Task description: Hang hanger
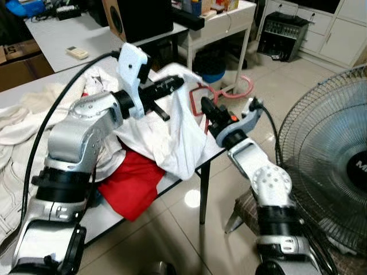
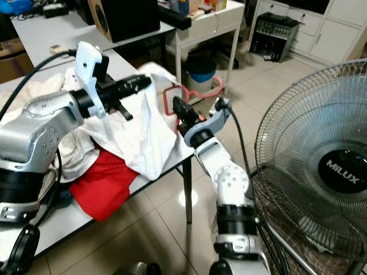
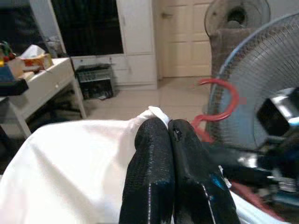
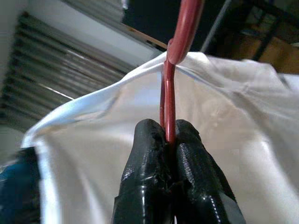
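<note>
**A:** Starting at the left: why is the left gripper point(image 1: 175, 83) up over the table point(image 1: 109, 215) like that?

**B:** Its fingers point(image 3: 154, 154) are pressed together on a fold of the white shirt point(image 1: 166, 137), lifting the cloth off the pile. I'd judge that it holds the shirt taut and open so the hanger can sit properly inside.

**A:** And the red cloth point(image 1: 132, 183) under it?

**B:** It lies loose on the table, half over the edge, below the shirt. Neither gripper touches it.

**A:** Then the hanger?

**B:** The red hanger point(image 1: 202, 94) is between the two grippers, its body against the shirt and its hook point(image 1: 243, 89) sticking out past the table edge, towards the fan point(image 1: 332, 160). The right gripper point(image 1: 205, 106) pinches its thin bar; the right wrist view shows the fingers point(image 4: 149, 163) closed tight on it, white cloth draped behind.

**A:** So nothing is hung yet?

**B:** It seems not. The hook is free in the air, and I can't tell where a rail would be.
</note>
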